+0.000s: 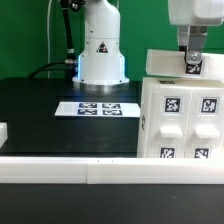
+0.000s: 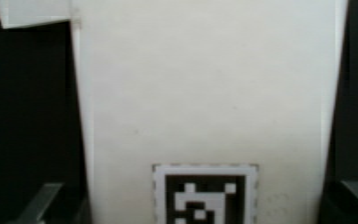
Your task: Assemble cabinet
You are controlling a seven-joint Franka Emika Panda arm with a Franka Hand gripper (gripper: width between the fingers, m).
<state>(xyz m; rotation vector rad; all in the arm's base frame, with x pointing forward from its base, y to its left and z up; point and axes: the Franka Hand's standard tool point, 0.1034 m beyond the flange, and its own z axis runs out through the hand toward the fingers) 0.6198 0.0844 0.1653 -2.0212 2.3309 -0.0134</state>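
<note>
The cabinet (image 1: 180, 120) is the big white box at the exterior view's right, with several black-and-white tags on its near face. My gripper (image 1: 191, 58) comes down from above onto its top rear part, where a tag shows just below the fingers. In the wrist view a tall white panel (image 2: 202, 100) of the cabinet fills the picture, with one tag near the fingers. My gripper (image 2: 202, 205) straddles this panel. The dark fingertips (image 2: 44, 203) stand wide apart at either side, closed on the panel's edges and holding it.
The marker board (image 1: 98, 107) lies on the black table in front of the robot's white base (image 1: 100, 55). A small white part (image 1: 3, 130) shows at the exterior view's left edge. A white rail (image 1: 100, 172) runs along the near edge.
</note>
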